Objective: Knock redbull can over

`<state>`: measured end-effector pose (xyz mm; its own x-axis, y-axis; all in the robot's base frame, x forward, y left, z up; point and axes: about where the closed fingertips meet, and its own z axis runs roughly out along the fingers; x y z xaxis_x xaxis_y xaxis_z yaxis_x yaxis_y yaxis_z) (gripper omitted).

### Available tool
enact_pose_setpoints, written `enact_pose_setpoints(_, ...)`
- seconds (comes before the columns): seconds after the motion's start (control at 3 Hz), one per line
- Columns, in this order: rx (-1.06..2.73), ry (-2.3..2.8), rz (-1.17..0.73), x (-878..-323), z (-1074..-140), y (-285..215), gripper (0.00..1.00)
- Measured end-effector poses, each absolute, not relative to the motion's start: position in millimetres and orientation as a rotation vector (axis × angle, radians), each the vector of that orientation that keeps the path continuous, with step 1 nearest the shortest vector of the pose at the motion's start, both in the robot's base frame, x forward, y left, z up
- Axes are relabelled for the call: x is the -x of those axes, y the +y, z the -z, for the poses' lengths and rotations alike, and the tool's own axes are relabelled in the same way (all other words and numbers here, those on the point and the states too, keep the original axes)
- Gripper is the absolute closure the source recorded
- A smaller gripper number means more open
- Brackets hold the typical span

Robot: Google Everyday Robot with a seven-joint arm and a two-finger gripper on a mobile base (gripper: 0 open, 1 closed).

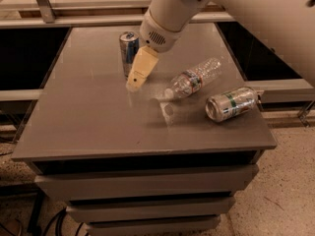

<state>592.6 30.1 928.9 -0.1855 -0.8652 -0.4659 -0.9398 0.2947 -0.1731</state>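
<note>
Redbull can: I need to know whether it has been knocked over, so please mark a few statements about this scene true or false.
1. The redbull can stands upright on the table. True.
2. The clear plastic bottle stands upright. False: the bottle lies on its side near the middle of the table.
3. The gripper is well above the table, close beside the redbull can, on the can's right in the camera view. True.
4. The silver-and-green can sits between the gripper and the redbull can. False: it lies on its side near the table's right edge, away from both.
</note>
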Motion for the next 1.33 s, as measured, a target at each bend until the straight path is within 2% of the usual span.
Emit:
enact_pose_setpoints(0.67, 1.568, 2.027, -0.265, -619, -906, 41, 0.0)
enact_pose_setpoints(1.33, 1.571, 1.931, -0.342, -635, -907, 72, 0.0)
